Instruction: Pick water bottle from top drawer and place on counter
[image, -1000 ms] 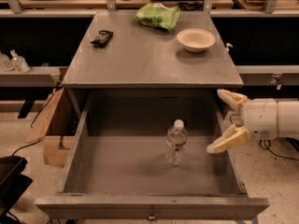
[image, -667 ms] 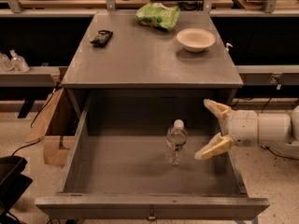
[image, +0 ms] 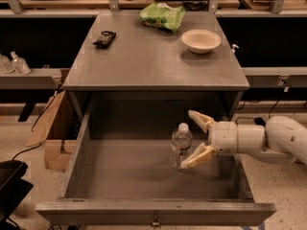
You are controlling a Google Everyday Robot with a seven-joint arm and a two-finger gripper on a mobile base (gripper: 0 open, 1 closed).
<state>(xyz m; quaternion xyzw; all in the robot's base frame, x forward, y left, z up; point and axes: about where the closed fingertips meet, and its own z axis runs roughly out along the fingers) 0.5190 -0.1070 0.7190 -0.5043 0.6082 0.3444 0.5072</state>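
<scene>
The water bottle (image: 181, 145) stands upright on the flat bottom of the open top drawer (image: 129, 169), right of centre. It is clear with a white cap. My gripper (image: 195, 138) reaches in from the right on a white arm. Its two cream fingers (image: 198, 156) are spread apart, one behind the bottle's cap and one in front of its base, close to the bottle's right side. The grey counter (image: 153, 56) lies above and behind the drawer.
On the counter are a green bag (image: 162, 15), a cream bowl (image: 201, 40) and a small dark object (image: 104, 38). Two pump-top bottles (image: 13, 63) stand on a bench at left. A cardboard box (image: 52, 138) sits on the floor left of the drawer.
My gripper has moved left inside the drawer toward the water bottle, its open fingers now flanking the bottle's right side. The bottle has not moved.
</scene>
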